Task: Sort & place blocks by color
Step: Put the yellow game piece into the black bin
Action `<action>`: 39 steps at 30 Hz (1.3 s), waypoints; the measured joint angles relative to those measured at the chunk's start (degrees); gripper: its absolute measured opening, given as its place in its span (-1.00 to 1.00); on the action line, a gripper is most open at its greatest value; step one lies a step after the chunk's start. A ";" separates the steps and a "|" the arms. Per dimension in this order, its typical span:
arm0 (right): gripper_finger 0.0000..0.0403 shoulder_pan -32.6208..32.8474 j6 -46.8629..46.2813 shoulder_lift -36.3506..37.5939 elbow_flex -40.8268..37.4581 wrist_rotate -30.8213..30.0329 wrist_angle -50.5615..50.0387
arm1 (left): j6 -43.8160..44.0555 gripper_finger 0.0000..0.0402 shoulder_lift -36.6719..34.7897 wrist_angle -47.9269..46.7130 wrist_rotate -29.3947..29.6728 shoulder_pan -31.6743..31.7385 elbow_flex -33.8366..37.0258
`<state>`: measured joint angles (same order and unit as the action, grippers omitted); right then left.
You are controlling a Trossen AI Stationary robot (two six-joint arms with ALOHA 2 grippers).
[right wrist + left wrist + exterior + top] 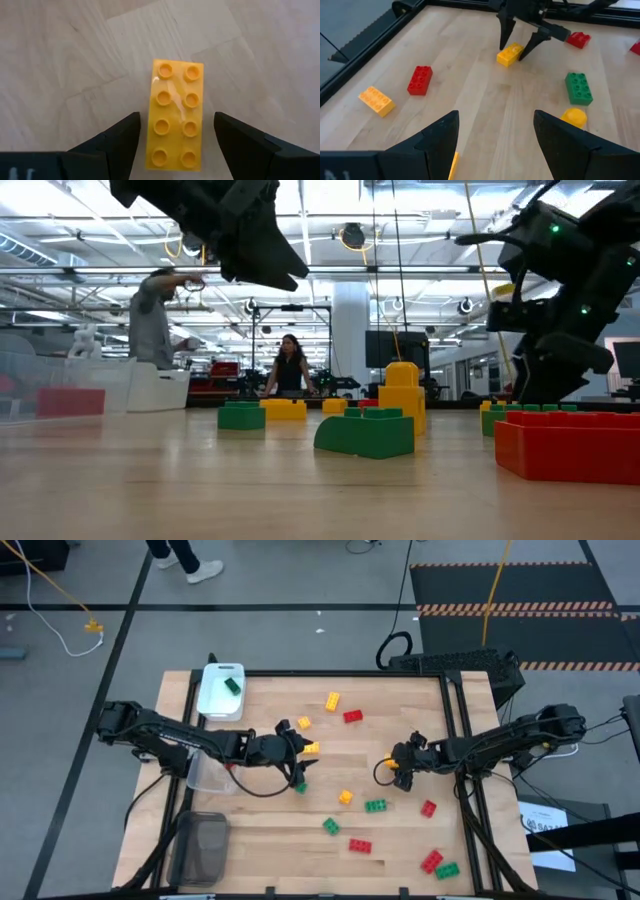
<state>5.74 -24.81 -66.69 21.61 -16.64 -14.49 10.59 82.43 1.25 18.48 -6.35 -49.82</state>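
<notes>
While spread, right pincer (175,145) straddles yellow eight-stud block (176,120), left pincer (495,145) spread, hovering.

White tray (212,700) at table's far left corner; clear tray (207,774) below it; dark tray (200,848) near front edge (two people stand beyond table).

Both arms reach toward the table's middle; left gripper (300,747) and right gripper (397,772) fingers spread apart.
</notes>
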 joint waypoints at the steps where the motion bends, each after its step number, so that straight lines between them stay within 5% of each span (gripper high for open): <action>1: 0.24 0.00 -0.05 -0.09 -0.72 -0.14 0.59 | 0.00 0.28 0.00 0.11 0.00 0.00 0.00; 6: 0.10 0.02 0.00 -0.06 -2.13 -0.58 1.14 | -0.16 0.28 0.00 2.24 0.00 0.00 0.00; 12: -0.40 0.05 5.43 -0.19 -2.36 -0.55 5.95 | -0.41 0.28 0.00 2.29 -0.08 -0.08 -0.02; 26: -0.40 -0.02 22.30 -0.03 -2.50 0.63 35.47 | -3.43 0.28 0.00 6.19 -0.66 -2.12 -0.02; 33: -0.40 -0.02 30.32 0.43 -2.29 7.92 55.43 | -3.41 0.28 0.00 8.44 -0.62 -2.10 -0.02; 39: -0.40 0.00 31.35 0.41 2.85 9.28 50.46 | -4.80 0.28 0.01 12.63 -0.61 -2.43 -0.04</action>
<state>5.74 6.54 -66.28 24.46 -7.36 35.97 5.79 82.44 13.88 17.87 -8.78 -49.87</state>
